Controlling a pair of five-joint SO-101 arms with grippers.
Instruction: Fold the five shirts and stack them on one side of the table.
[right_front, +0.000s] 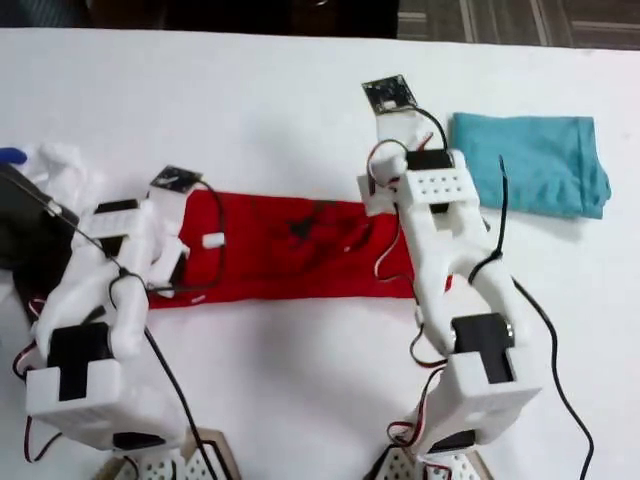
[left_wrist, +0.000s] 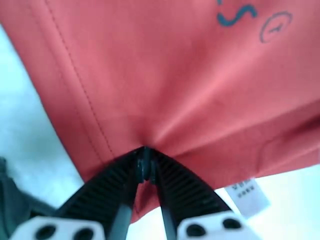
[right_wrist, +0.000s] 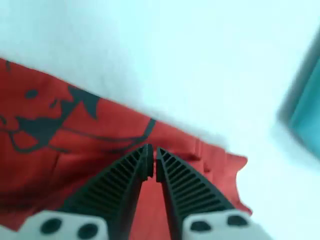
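Our left fingers (left_wrist: 112, 187) are clamping tight on a gathered pinch of the red shirt (left_wrist: 200, 90) at one end of it. Our right fingers (right_wrist: 120, 182) are narrowed to a slit, empty over the red shirt near its other end. The red shirt is lying stretched out on the white worktop (right_front: 250, 100). A folded teal shirt (right_front: 530, 165) is resting just beyond that other end.
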